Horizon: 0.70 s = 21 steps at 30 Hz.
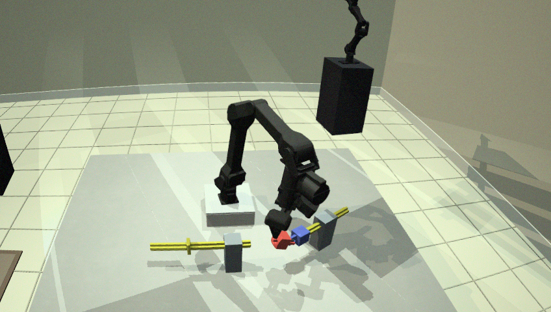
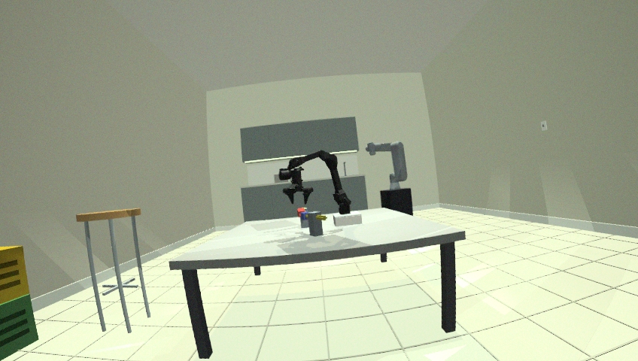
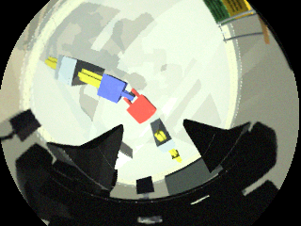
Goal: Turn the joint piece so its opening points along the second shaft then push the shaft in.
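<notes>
The red joint piece (image 1: 282, 240) (image 2: 300, 211) (image 3: 141, 109) is hinged to the blue piece (image 1: 300, 235) (image 3: 112, 88) on the fixed yellow shaft (image 1: 342, 212) (image 3: 89, 77), held by a grey block (image 1: 323, 233) (image 2: 315, 225) (image 3: 68, 71). The red piece extends roughly toward the second yellow shaft (image 1: 166, 246) (image 3: 161, 136); its opening's exact direction is unclear. That shaft passes through another grey block (image 1: 232, 257), its collar (image 1: 188, 246) left of the block. A gap separates shaft end and red piece. My gripper (image 2: 299, 203) (image 3: 154, 124) is open and empty, above the red piece.
The arm's white base (image 1: 230, 219) (image 2: 347, 219) stands behind the two blocks on the grey table (image 1: 115, 185) (image 2: 250, 244). A round stool (image 2: 108, 215) and stacked yellow and green crates (image 2: 10, 272) stand off the table. A black pedestal (image 1: 344, 96) carries another arm.
</notes>
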Tool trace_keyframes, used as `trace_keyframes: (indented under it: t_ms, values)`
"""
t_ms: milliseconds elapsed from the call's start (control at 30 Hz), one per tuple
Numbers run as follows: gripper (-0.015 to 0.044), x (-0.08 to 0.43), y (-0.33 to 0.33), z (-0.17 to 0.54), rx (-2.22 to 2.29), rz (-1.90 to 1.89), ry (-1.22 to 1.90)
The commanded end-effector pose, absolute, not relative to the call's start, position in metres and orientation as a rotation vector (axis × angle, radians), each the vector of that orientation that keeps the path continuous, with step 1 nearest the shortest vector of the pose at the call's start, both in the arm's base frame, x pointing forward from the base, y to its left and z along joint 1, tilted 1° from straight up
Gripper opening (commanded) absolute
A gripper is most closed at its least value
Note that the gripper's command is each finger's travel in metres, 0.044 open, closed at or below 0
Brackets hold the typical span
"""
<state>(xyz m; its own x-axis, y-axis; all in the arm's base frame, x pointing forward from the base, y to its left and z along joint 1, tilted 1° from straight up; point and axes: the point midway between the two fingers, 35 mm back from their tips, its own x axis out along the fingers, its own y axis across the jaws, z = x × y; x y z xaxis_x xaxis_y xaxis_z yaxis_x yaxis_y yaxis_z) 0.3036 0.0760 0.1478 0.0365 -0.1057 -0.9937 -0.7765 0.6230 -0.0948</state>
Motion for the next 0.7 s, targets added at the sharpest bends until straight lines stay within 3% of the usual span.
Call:
trace_keyframes:
  t_ms: [0, 667]
  values:
    - [0.0440, 0.303, 0.075, 0.164, -0.662, 0.511, 1.472]
    - [0.0440, 0.293, 0.069, 0.222, -0.081, 0.074, 1.509]
